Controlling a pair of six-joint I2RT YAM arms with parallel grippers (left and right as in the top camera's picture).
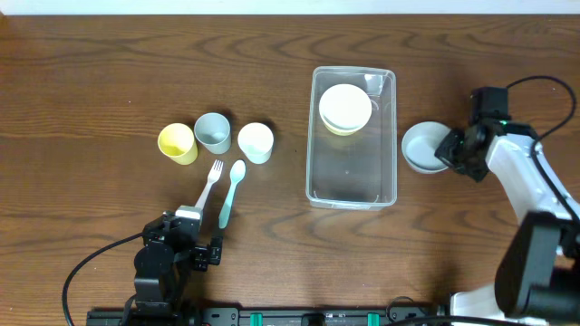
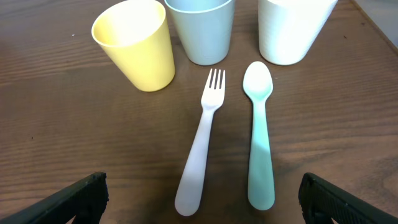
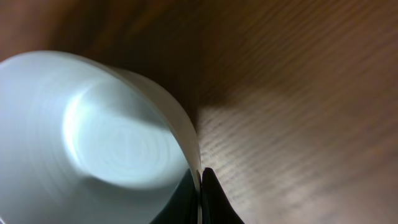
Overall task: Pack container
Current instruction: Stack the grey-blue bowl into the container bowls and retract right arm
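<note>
Dark wood table (image 1: 91, 72) carried, L to R: yellow cup (image 1: 177, 143), grey-blue cup (image 1: 213, 132), white cup (image 1: 256, 142); fork (image 1: 207, 185) & spoon (image 1: 231, 192) just below them; clear container (image 1: 352, 184); pale bowl (image 1: 420, 147) near its R side.

Pale bowl (image 3: 106, 143) blurred, cropped; right end effector (image 3: 200, 194) mostly cropped.

Robot lab: 2 cabled arms (image 1: 521, 167) at wooden table (image 1: 91, 72).
</note>
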